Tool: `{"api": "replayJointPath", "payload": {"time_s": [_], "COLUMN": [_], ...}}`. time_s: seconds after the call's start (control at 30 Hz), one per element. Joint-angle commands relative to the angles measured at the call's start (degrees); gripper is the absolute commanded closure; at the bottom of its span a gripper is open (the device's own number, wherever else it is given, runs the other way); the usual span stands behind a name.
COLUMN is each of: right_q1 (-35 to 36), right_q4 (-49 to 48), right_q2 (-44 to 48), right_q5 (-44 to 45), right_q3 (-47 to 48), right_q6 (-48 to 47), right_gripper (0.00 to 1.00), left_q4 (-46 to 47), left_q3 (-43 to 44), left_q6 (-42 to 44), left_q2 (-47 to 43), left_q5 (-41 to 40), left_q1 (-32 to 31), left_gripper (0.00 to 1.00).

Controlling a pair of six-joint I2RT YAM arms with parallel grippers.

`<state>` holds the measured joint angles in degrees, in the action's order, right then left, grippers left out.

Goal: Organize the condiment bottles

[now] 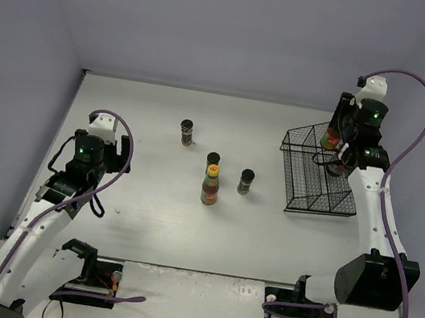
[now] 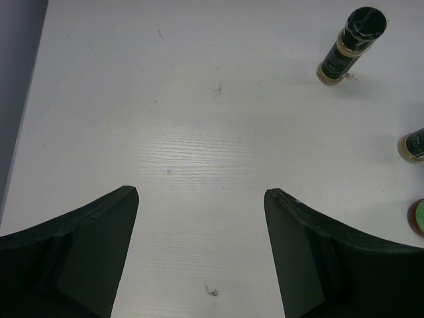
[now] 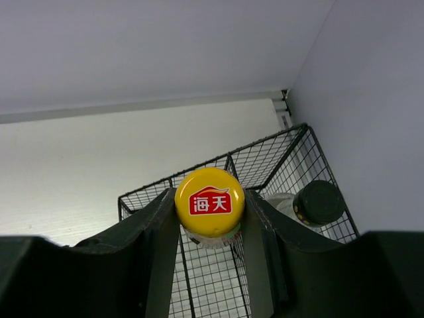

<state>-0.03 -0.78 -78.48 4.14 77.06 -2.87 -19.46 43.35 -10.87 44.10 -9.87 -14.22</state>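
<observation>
Over the wire basket: the right arm point(image 1: 379, 211) climbs from its base at the near right corner and runs up the right side of the worktop point(image 1: 146, 213). Its wrist bends down above the far end of the wire basket point(image 1: 302, 133).
Right jaws: clamped on the held sauce bottle point(image 3: 210, 201), one finger on each side of the neck just under the yellow cap. The cap faces the wrist camera with its red logo showing.
Held sauce bottle: upright over the basket's mesh floor, close to the divider wire. I cannot tell which compartment it is in, or whether its base touches the mesh.
Glass bottle point(image 3: 318, 202): inside the basket, to the right of the held one and apart from it. It sits near the basket's right wall, with its black cap turned toward the camera.
Left arm point(image 1: 44, 216): elbow folded and forearm rising from the near left corner, with the wrist low over the left part of the worktop.
Left jaws: wide apart, with only bare worktop between them.
Middle of the worktop: the second sauce bottle point(image 1: 210, 185) stands upright. The middle spice jar point(image 1: 213, 160) is just behind it, so close I cannot tell if they touch. The right spice jar point(image 1: 246, 182) stands near on its right, apart from it.
Far spice jar point(image 1: 188, 131): alone, farther back and to the left, well ahead of the left jaws.
</observation>
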Motion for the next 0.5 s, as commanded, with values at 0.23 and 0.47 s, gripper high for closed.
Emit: {"api": "replayJointPath", "payload": {"time_s": [0.23,0.47], "right_q1": [-1.55,-1.99], "right_q4": [-17.68,-21.89], "right_q2": [-1.94,-4.93], "right_q5": [-1.77,-2.82], "right_q3": [-6.20,-8.59], "right_q6": [1.64,2.87], "right_gripper": [1.00,1.00], "left_q4": [2.76,2.94], "left_q3": [1.47,1.47], "left_q6": [0.15,0.15], "left_q2": [-0.15,-0.24], "left_q5": [0.46,0.73], "left_q1": [-0.28,-0.37], "left_gripper": [0.23,0.23]}}
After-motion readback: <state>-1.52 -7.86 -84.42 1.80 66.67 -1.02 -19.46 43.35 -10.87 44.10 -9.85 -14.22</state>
